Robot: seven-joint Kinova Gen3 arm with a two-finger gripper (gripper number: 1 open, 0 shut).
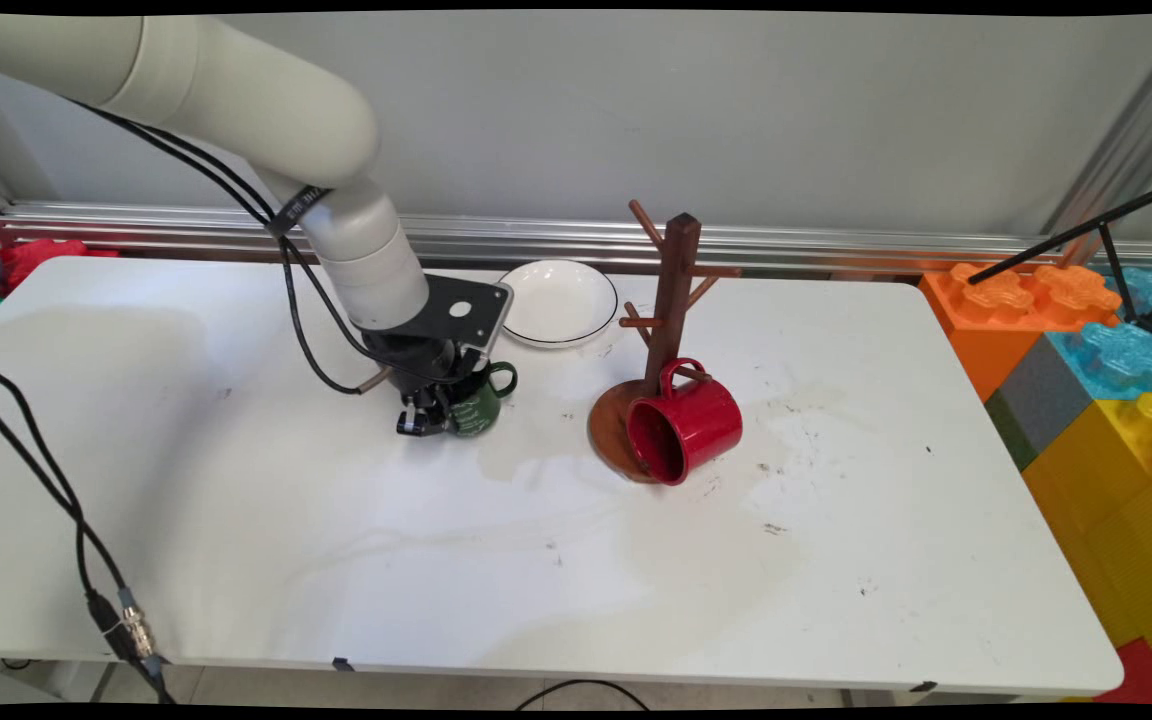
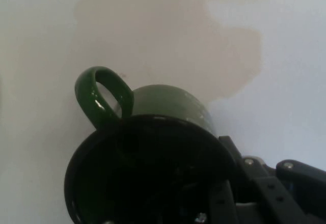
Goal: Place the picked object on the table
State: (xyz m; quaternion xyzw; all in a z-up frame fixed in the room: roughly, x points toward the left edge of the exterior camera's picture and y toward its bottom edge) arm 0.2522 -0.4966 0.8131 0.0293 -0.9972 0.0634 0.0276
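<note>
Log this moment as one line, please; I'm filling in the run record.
claw: at green mug, one finger inside rim | green mug: upright on table | red mug: hanging on mug tree peg | white plate: behind

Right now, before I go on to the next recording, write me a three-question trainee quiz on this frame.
1. True or false: the red mug hangs on a peg of the wooden mug tree.
2. Multiple choice: the gripper is closest to A) the white plate, B) the green mug, C) the red mug.
3. Fill in: the green mug's handle points toward the ____ in the main view.

Key
1. True: it hangs by its handle from a low peg of the tree, its mouth facing the camera.
2. B: one finger reaches inside the mug's rim in the hand view.
3. White plate, to the picture's right and toward the wall.
</note>
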